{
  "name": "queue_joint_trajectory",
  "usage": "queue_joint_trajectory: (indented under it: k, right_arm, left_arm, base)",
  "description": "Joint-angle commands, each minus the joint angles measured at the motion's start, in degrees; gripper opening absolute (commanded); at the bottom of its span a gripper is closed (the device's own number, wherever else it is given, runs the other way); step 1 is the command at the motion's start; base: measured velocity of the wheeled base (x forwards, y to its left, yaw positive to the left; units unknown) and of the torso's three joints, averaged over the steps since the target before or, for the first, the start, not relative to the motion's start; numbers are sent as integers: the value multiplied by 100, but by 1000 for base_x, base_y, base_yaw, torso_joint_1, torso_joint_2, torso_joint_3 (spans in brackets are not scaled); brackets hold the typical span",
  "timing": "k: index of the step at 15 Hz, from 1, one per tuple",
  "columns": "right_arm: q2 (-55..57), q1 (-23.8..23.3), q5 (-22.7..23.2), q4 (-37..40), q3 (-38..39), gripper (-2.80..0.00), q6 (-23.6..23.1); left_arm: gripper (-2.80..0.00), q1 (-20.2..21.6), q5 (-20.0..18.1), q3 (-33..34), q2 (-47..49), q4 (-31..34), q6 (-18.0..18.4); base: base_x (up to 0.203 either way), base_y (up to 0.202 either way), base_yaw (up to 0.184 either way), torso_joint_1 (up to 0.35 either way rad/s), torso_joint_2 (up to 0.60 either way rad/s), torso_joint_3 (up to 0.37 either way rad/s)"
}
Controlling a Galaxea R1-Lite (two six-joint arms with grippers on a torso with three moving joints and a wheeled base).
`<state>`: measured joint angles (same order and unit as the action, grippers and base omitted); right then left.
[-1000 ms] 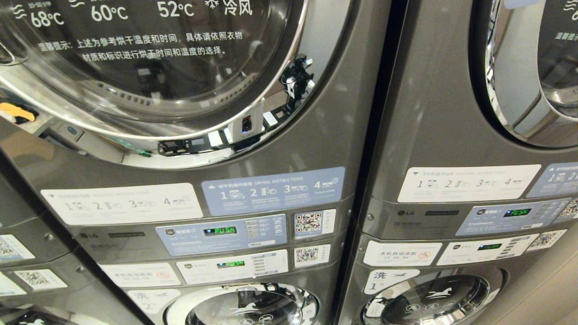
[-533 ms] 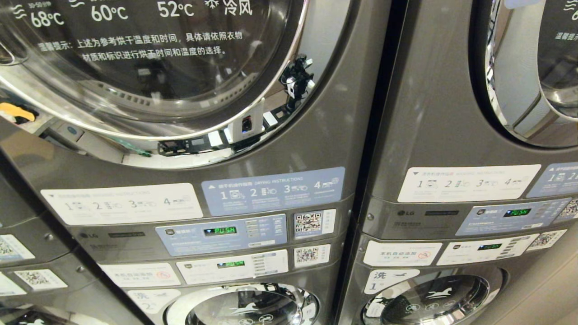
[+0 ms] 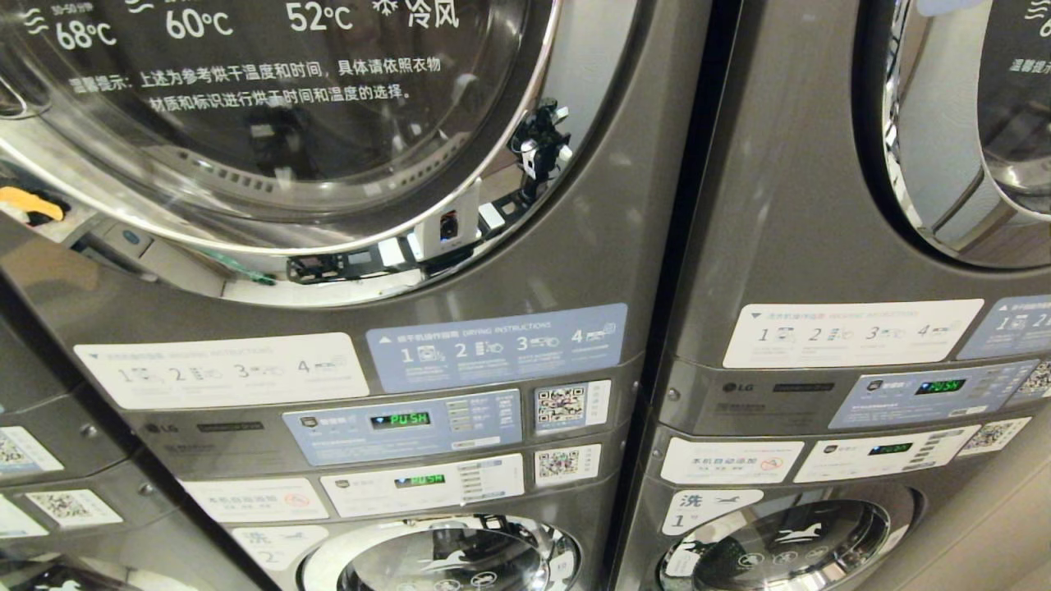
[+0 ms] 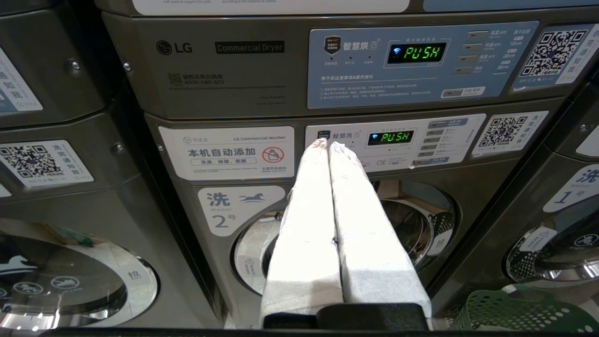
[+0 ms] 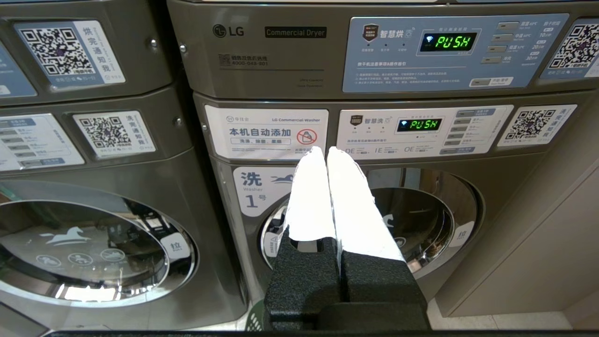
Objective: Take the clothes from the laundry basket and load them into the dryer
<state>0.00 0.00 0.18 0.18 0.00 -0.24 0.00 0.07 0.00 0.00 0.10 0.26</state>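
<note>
The dryer [image 3: 575,271] fills the left of the head view, its round glass door [image 3: 271,123] closed above the control panels. Neither arm shows there. In the left wrist view my left gripper [image 4: 328,144] is shut and empty, its white-wrapped fingers pointing at the panel of washer 2 [image 4: 224,210]. The green laundry basket [image 4: 514,311] stands on the floor below it, to one side. My right gripper [image 5: 325,150] is also shut and empty, in front of washer 1 [image 5: 421,220], with a sliver of the basket [image 5: 255,323] beneath it. The clothes are out of view.
A second stacked dryer and washer [image 3: 821,246] stands to the right, another stack [image 3: 49,427] to the left. Both dryer panels read PUSH [image 3: 400,419]. A beige wall [image 5: 552,243] closes the right side.
</note>
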Motion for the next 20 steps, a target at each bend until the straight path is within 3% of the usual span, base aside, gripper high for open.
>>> queue_joint_trajectory:
  k: [1, 20]
  right_arm:
    - [8, 0, 0, -1, 0, -280, -2]
    - [3, 0, 1, -1, 0, -280, -2]
  left_arm:
    - [-280, 0, 1, 9, 8, -1, 0]
    - [-280, 0, 1, 9, 8, -1, 0]
  base:
    - [0, 0, 0, 0, 0, 0]
    - [0, 0, 0, 0, 0, 0]
